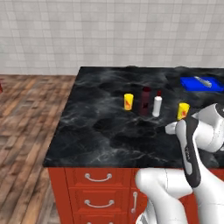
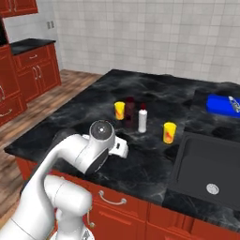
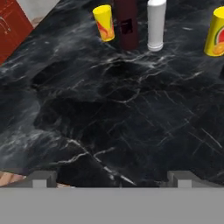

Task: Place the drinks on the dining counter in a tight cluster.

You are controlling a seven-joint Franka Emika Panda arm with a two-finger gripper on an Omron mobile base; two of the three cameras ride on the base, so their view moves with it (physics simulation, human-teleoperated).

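Note:
Four drinks stand on the black marbled dining counter (image 1: pixel 96 131). Three sit close together: a yellow can (image 1: pixel 128 101), a dark maroon bottle (image 1: pixel 145 101) and a white red-capped bottle (image 1: pixel 157 105). A second yellow can (image 1: pixel 183 111) stands apart to their right. The hand view shows the same row along its top, from the left yellow can (image 3: pixel 104 22) to the right one (image 3: pixel 215 33). My gripper (image 3: pixel 113 179) hovers low over bare counter short of the row. It is open, its fingertips (image 3: pixel 43 178) wide apart with nothing between them.
A flat blue tray (image 1: pixel 192 84) lies at the back right of the slab with a small pale object (image 1: pixel 203 81) on it. A dark sink basin (image 2: pixel 211 164) is sunk into the counter to the right. Red drawer fronts (image 1: pixel 98 177) run below the near edge.

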